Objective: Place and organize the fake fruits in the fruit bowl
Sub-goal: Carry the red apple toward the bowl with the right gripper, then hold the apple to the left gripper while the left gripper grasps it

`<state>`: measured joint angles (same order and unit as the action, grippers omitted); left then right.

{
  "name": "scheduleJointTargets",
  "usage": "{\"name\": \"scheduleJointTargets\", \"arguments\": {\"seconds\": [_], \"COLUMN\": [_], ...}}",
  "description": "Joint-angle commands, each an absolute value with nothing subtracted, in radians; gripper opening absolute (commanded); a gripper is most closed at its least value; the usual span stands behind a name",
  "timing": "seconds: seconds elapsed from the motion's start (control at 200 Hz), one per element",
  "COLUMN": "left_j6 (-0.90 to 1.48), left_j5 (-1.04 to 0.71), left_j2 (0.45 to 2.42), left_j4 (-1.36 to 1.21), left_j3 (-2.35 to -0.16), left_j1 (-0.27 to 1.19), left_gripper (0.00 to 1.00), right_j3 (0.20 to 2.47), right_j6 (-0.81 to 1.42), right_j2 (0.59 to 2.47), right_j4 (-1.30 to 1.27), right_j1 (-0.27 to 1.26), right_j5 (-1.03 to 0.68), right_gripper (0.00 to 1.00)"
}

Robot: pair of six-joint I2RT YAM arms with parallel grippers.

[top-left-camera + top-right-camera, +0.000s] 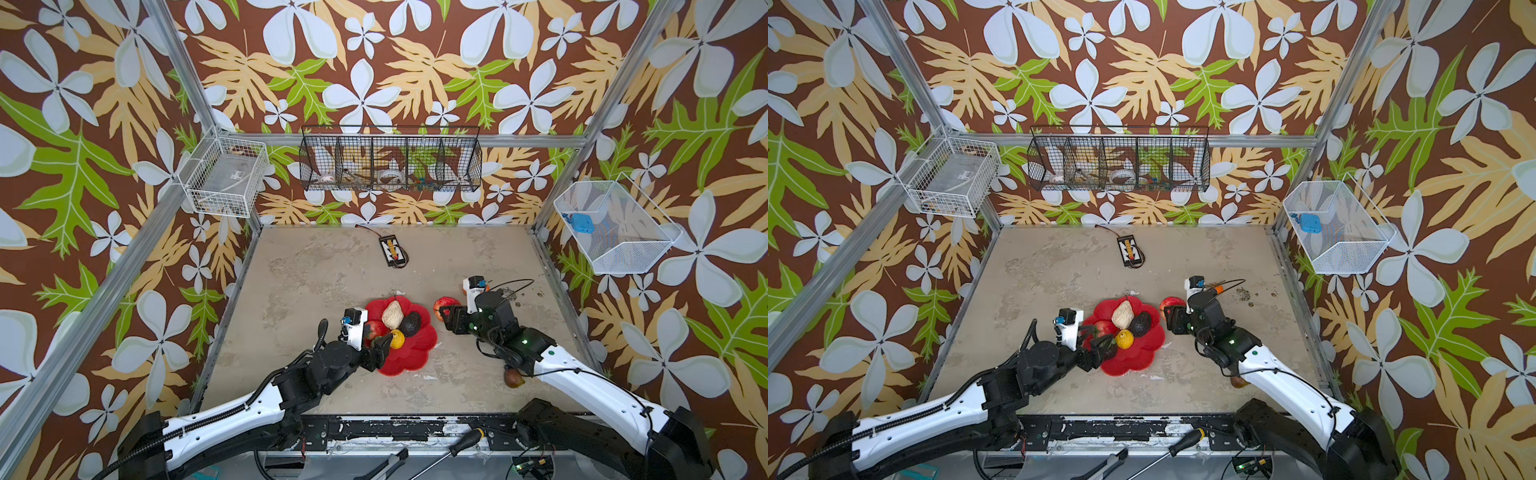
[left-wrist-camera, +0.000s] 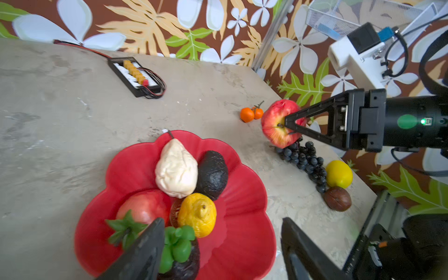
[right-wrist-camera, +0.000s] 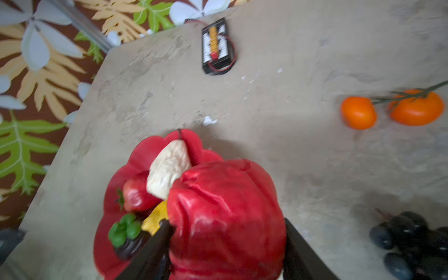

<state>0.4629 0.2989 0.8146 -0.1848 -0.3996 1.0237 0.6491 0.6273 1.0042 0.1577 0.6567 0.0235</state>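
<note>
Centrally, found the fruit bowl flat on the table, carrying the pear with its long axis running near-to-far and its stem aimed at the back wall. Saw the avocado pressed along the pear's right side, long axis much the same, with the lemon and a round red fruit at the pear's broad end. Noted the left gripper over the bowl's near rim, fingers spread wide, a dark green-topped fruit in the bowl below them (not pinched). Spotted the red apple just right of the bowl, clamped in the right gripper, stem end turned away from that arm. Counted the oranges, grape bunch and black device out on the table, apart from the bowl.
</note>
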Motion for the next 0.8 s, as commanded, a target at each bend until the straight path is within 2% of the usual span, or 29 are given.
{"name": "scheduleJointTargets", "arguments": {"seconds": [0.0, 0.295, 0.661, 0.796], "left_j6": [0.475, 0.508, 0.529, 0.531], "left_j5": [0.207, 0.177, 0.132, 0.12], "left_j2": [0.878, 0.946, 0.981, 0.985], "left_j4": [-0.242, -0.279, -0.287, -0.29], "left_j3": [-0.439, -0.472, -0.477, -0.477], "left_j1": [1.022, 1.022, 1.023, 1.023], "left_gripper": [0.69, 0.54, 0.38, 0.37], "right_j3": [0.651, 0.637, 0.639, 0.644], "right_j6": [0.68, 0.73, 0.744, 0.748], "right_j2": [0.993, 1.0, 1.026, 1.046], "right_j4": [0.135, 0.082, 0.05, 0.04], "right_j1": [0.739, 0.879, 0.94, 0.956], "right_j5": [0.052, 0.085, 0.118, 0.126], "right_gripper": [0.64, 0.64, 0.64, 0.64]}}
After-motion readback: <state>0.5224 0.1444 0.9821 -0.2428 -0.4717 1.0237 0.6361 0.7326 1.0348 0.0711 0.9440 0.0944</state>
